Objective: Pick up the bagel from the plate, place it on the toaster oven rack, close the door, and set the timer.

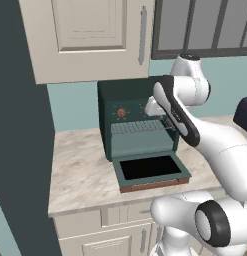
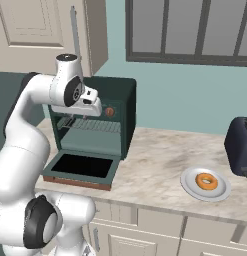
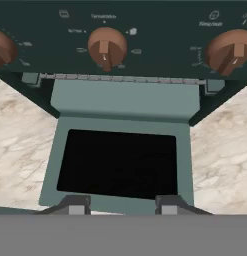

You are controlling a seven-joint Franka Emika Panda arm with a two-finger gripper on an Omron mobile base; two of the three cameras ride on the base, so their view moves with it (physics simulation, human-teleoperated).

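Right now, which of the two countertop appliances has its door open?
The dark green toaster oven, left of the plate: its door lies flat on the counter, rack exposed. The black appliance at right shows no open door.

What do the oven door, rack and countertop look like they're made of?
The door: looks like dark green painted metal, matte, framing a flat black pane, probably glass.
The rack: pale grey parallel wires, likely steel.
The countertop: cream with tan veining, marble or a marble-look laminate; the render leaves that open.

The white arm bends forward at the elbow, its wrist tipped down; the gripper (image 3: pixel 120 204) points downward, fingertips (image 3: pixel 77 206) apart, holding nothing.
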